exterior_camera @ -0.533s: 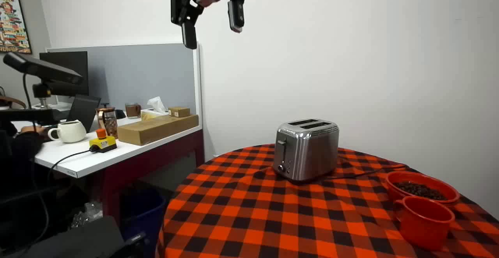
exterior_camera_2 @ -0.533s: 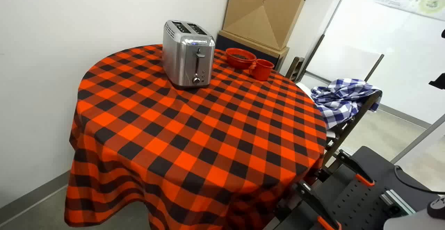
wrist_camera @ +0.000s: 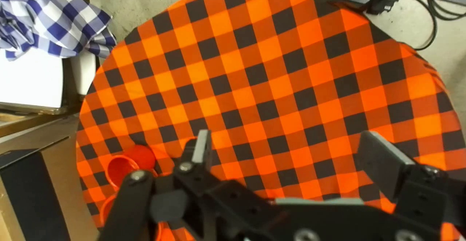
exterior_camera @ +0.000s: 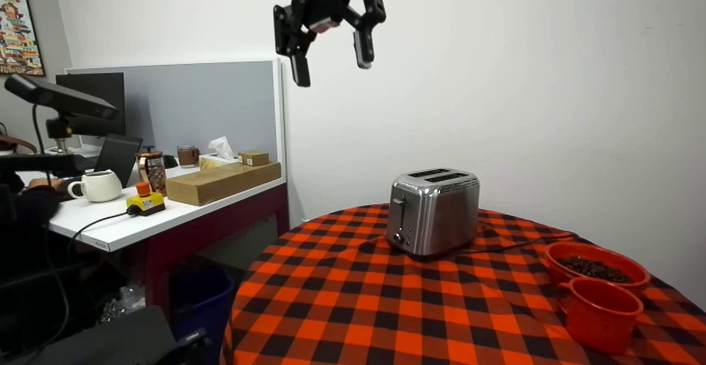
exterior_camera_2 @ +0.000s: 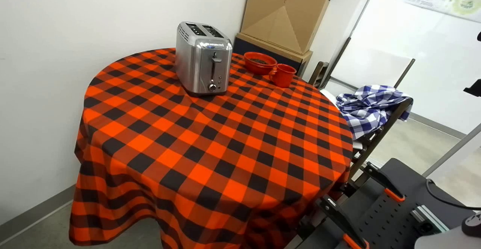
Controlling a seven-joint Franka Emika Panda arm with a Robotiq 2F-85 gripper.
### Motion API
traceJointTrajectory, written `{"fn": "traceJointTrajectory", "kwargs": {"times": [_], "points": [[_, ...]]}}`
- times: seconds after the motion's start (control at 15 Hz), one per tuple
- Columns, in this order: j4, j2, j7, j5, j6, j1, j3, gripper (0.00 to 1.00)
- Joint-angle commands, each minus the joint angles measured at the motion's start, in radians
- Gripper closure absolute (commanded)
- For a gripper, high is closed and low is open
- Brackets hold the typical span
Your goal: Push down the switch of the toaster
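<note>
On the checked cloth [exterior_camera_2: 225, 158], the toaster [exterior_camera_2: 201, 61] stands upright, its lever [exterior_camera_2: 216, 59] raised and not yet pressed

The step in hand looks like the approach; the next move probably calls for bringing the gripper [exterior_camera: 334, 76] down to the lever's side of the toaster and pressing straight, since a skewed push could slide the whole thing. High above the cloth, well apart from the toaster, the gripper hangs with its fingers [wrist_camera: 380, 166] spread wide, nothing between them and nothing touched; bringing them together might make a firmer pusher. In the wrist view no toaster can be made out. Farther out, a red mug [exterior_camera_2: 282, 78] stands near a red bowl [exterior_camera_2: 258, 67]
</note>
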Motion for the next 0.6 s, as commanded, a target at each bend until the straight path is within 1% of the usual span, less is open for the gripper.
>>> {"fn": "traceJointTrajectory", "kwargs": {"times": [0.0, 0.13, 0.27, 0.4, 0.53], "points": [[0.09, 0.209, 0.1, -0.019, 0.158, -0.016, 0.002, 0.0], [0.139, 0.318, 0.187, -0.033, 0.255, -0.032, 0.019, 0.0], [0.197, 0.415, 0.282, -0.065, 0.32, -0.04, 0.039, 0.0], [0.259, 0.504, 0.377, -0.092, 0.347, -0.034, 0.052, 0.0], [0.317, 0.59, 0.443, -0.099, 0.363, -0.015, 0.057, 0.0]]}}
